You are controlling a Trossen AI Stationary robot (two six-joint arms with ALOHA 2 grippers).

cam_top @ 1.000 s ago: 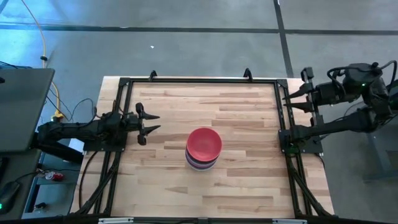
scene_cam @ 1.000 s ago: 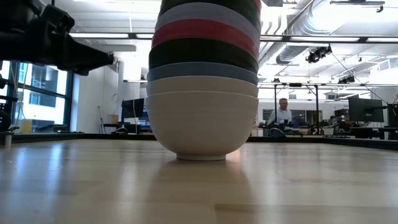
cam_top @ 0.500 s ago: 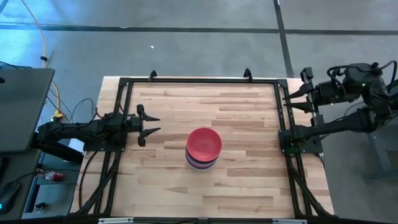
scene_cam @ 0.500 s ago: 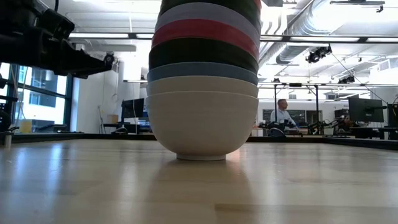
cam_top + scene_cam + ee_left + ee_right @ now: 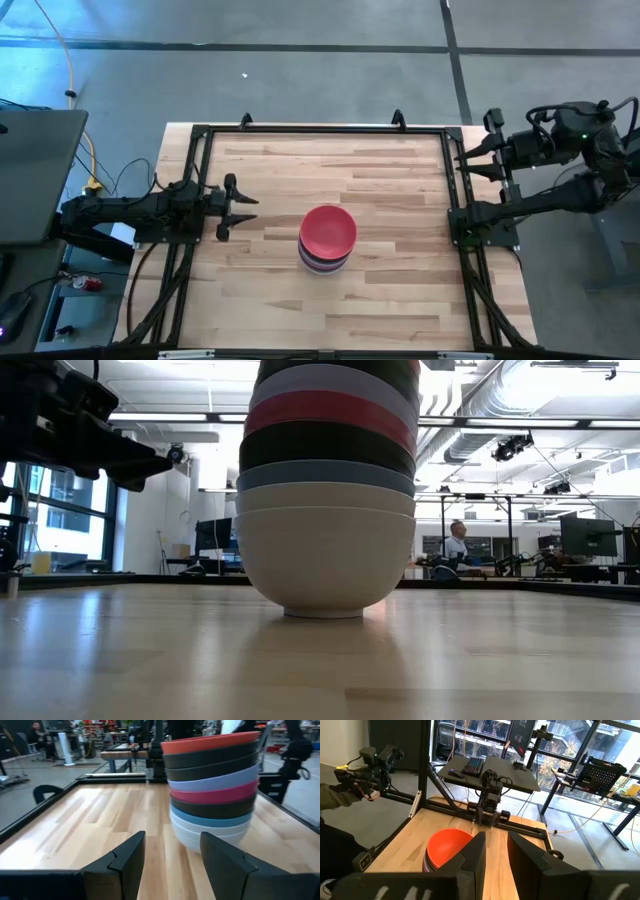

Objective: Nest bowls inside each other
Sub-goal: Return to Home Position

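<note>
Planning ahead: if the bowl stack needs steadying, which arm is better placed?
Probably left: the left gripper, open, hangs over the table, facing the stack; the right gripper sits farther, at the table's edge.

The whole table (image 5: 390,300) is seen from straight above in the high view, the stack of bowls (image 5: 327,238) just below frame centre. In the low view the stack is met level from table height, so near that its top is cropped. That stack is shared by the 2 wrist views: closely from the left, apparently from higher and farther on the right.
</note>
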